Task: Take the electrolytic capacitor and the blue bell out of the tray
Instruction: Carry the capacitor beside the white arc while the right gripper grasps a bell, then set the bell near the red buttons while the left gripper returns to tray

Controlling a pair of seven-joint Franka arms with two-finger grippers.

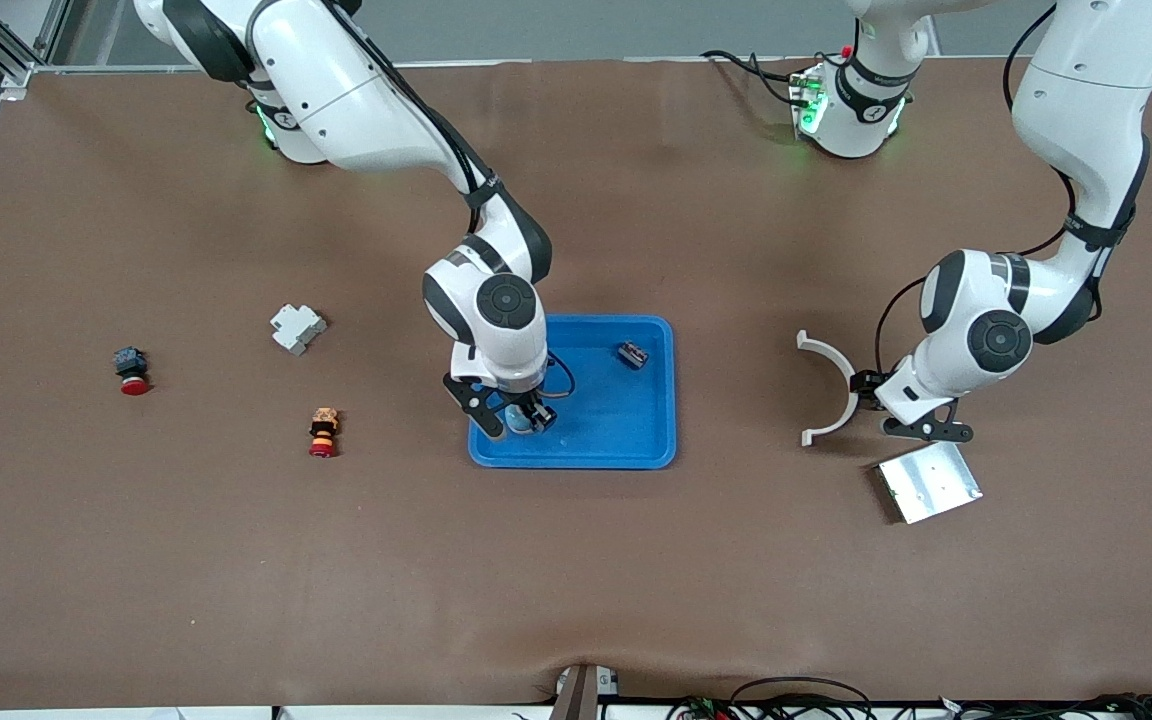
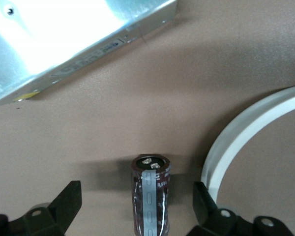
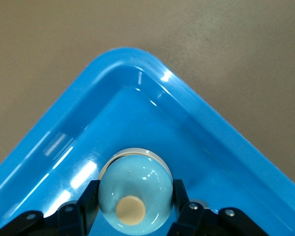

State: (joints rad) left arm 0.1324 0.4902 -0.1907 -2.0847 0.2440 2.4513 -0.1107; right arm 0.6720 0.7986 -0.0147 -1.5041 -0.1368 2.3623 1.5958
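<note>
The bell (image 3: pixel 133 189), a pale blue dome with a cream button, sits in a corner of the blue tray (image 3: pixel 122 55). My right gripper (image 3: pixel 133 196) is shut on it, one finger pressed on each side. In the front view that right gripper (image 1: pixel 511 418) is down in the tray (image 1: pixel 671 400), at the corner nearest the camera on the right arm's side. The capacitor (image 2: pixel 151 196), a dark maroon cylinder with a grey stripe, rests on the brown table. My left gripper (image 2: pixel 136 196) stands open around it, both fingers apart from it. The left gripper (image 1: pixel 921 425) hides the capacitor in the front view.
A white curved bracket (image 1: pixel 841 360) and a silver metal plate (image 1: pixel 928 482) lie close beside the left gripper. A small dark part (image 1: pixel 633 354) lies in the tray. Toward the right arm's end are a white block (image 1: pixel 297 327), a red push button (image 1: pixel 132 370) and an orange-red button (image 1: pixel 323 431).
</note>
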